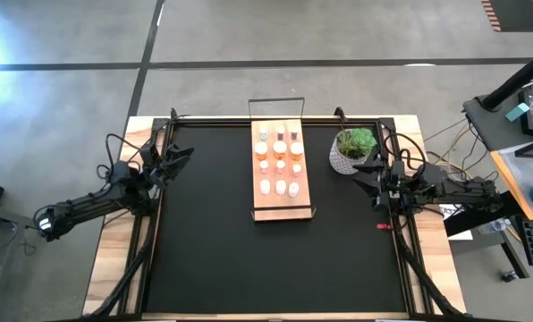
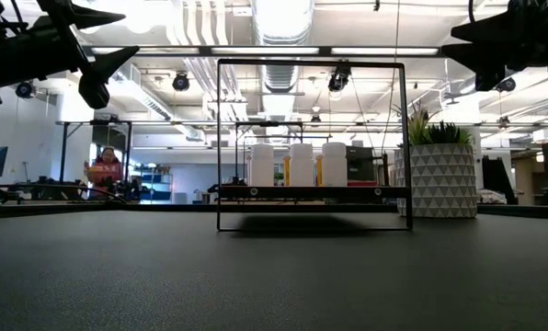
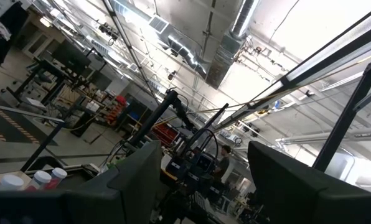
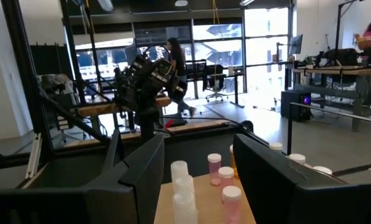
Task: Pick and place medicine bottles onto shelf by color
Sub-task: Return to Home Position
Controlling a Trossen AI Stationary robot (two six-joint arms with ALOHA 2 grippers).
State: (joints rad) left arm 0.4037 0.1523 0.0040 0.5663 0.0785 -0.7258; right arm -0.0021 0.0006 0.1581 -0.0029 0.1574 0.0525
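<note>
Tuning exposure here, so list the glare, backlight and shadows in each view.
High view: glare washes the floor at the left edge. Low view: ceiling lights silhouette the left gripper and right gripper; the shelf throws a shadow on the mat. Left wrist view: bright ceiling glare. Right wrist view: bright windows backlight the left arm.

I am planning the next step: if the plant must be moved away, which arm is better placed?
Right. The right claw sits just beside the plant; the left claw is beyond the shelf.
</note>
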